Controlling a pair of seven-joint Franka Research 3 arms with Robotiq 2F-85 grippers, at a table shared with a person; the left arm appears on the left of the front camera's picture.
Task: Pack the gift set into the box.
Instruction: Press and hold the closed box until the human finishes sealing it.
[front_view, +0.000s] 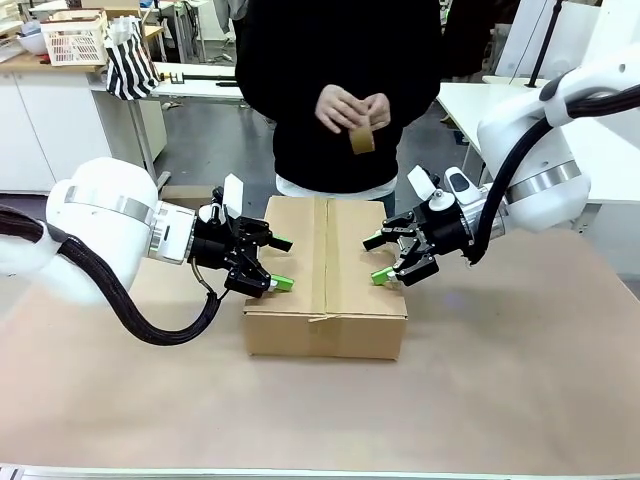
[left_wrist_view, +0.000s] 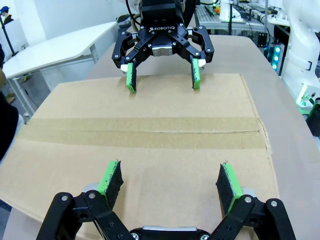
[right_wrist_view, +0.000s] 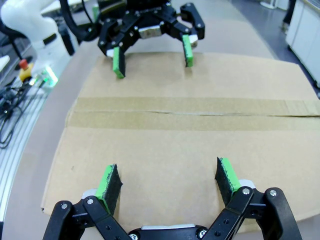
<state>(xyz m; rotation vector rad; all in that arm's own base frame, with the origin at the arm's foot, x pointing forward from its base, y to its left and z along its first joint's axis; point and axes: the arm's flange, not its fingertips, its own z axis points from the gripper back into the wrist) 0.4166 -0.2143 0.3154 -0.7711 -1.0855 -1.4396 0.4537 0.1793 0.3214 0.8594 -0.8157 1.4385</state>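
Cardboard box (front_view: 326, 275) closed, its tape slit (gripper (left_wrist_view: 162, 77) lettered "ROBOTIQ")

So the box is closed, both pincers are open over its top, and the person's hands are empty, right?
Not quite. The front view shows the person's hands holding a roll of brown tape. The rest holds: the box is closed, and the left pincer and right pincer are open over its top.

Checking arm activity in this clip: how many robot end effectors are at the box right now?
2. The left end effector is at the box's left edge, open. The right end effector is at its right edge, open. Both have their pads over the closed top.
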